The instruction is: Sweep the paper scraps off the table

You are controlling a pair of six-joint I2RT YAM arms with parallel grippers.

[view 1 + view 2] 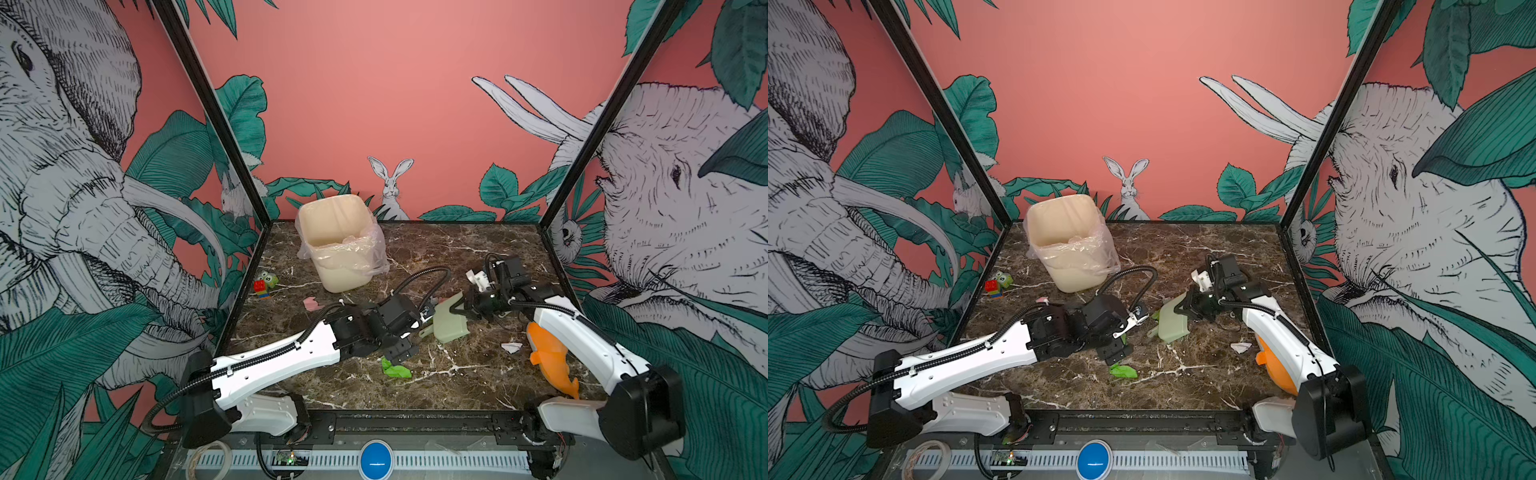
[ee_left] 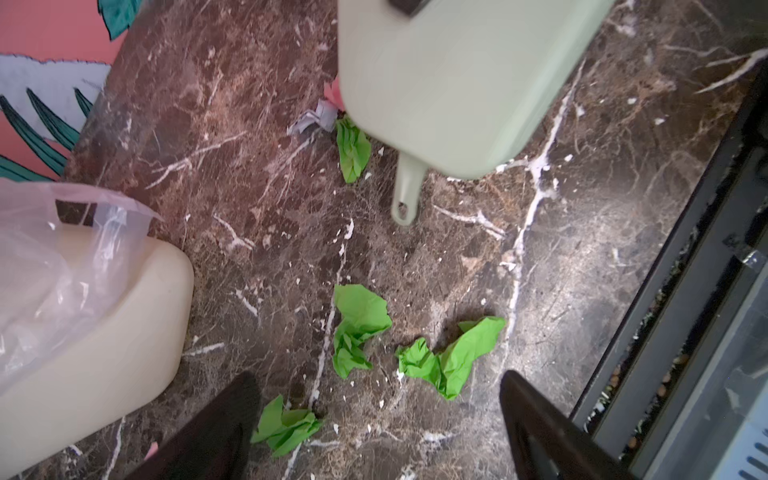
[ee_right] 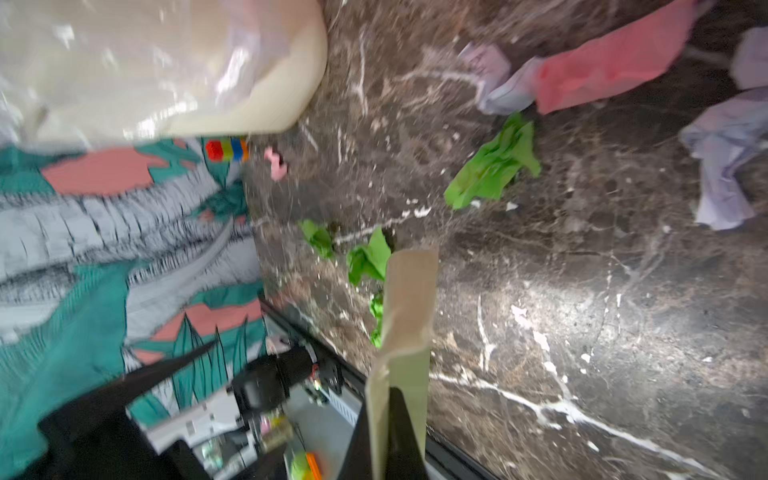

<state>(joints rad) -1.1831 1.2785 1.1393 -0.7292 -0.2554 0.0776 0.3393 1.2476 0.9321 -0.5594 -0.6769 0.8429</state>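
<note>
Left wrist: four green paper scraps (image 2: 359, 328)

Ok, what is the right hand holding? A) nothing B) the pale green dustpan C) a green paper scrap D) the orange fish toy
B: the right hand is shut on the pale green dustpan, whose wall sits pinched between its black fingers in the right wrist view.

4 grn scraps (image 2: 360, 324), 1 dustpan (image 2: 457, 83), 1 bin (image 1: 347, 279), 1 fish toy (image 1: 548, 353)

Green, pink, white paper scraps (image 2: 361, 324) — scattered on marble table (image 2: 249, 166).
</note>
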